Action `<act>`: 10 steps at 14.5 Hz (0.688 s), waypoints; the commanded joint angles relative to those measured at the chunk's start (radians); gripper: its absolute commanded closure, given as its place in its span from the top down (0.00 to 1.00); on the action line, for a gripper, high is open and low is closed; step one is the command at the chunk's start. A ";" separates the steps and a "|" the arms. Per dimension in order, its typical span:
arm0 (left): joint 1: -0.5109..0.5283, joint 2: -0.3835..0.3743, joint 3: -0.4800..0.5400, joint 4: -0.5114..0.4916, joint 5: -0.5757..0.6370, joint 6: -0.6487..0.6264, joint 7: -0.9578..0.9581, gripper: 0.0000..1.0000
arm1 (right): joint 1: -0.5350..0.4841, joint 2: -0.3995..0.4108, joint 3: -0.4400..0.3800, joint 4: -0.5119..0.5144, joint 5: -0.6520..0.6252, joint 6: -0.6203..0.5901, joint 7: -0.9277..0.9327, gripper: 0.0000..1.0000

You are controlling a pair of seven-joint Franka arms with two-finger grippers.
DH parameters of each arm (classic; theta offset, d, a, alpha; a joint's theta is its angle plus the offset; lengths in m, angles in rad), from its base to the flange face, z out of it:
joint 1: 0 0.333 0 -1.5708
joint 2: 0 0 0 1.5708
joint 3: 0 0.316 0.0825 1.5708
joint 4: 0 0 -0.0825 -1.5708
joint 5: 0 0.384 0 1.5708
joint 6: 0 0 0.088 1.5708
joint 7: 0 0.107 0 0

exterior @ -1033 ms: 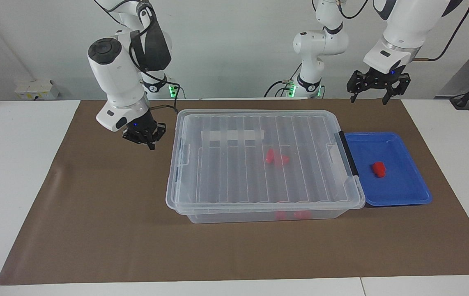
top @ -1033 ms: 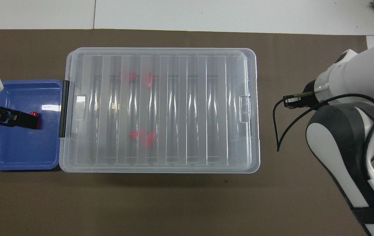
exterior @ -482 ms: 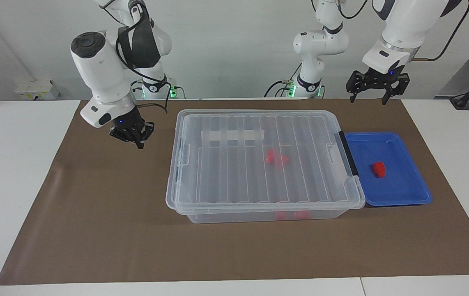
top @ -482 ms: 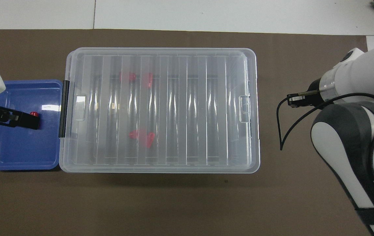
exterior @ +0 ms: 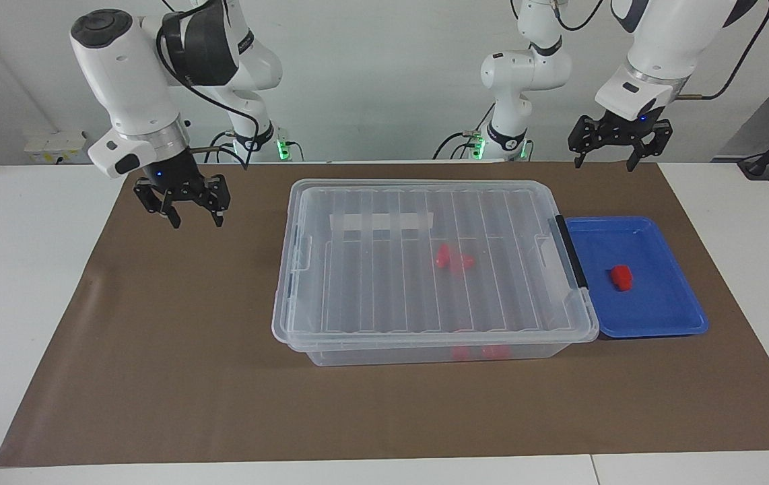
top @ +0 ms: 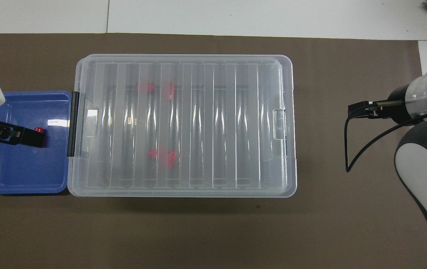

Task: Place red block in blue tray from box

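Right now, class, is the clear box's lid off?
No: the ribbed lid sits flat on the box, and red pieces show through it.

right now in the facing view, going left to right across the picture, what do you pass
right gripper, open over the brown mat → box, lid on, red pieces inside → blue tray with the red block in it. The left gripper, open, hangs high up, in line with the middle of the tray's length.

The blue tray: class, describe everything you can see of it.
The blue tray is a shallow rectangular dish of glossy bright blue plastic with rounded corners and a raised rim. It lies flat on the brown mat at the left arm's end of the table, right beside the clear box at its black handle end. One red block rests inside.
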 commanded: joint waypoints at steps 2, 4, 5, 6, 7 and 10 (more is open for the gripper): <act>0.017 -0.031 -0.008 -0.035 0.015 0.004 -0.005 1.00 | 0.028 -0.024 -0.047 0.057 0.001 -0.096 0.008 0.99; 0.019 -0.031 -0.005 -0.035 0.015 0.004 -0.005 1.00 | 0.017 -0.021 -0.048 0.117 -0.022 -0.162 0.006 0.99; 0.019 -0.031 -0.005 -0.035 0.015 0.006 -0.005 1.00 | 0.014 -0.012 -0.047 0.161 -0.029 -0.205 0.006 1.00; 0.017 -0.031 -0.003 -0.035 0.015 0.004 -0.005 1.00 | 0.014 0.000 -0.047 0.197 -0.030 -0.231 0.006 1.00; 0.017 -0.031 -0.005 -0.034 0.015 0.006 -0.005 1.00 | 0.014 0.012 -0.048 0.220 -0.035 -0.251 0.006 1.00; 0.017 -0.031 -0.003 -0.035 0.015 0.004 -0.005 1.00 | 0.011 0.011 -0.051 0.245 -0.042 -0.331 0.006 1.00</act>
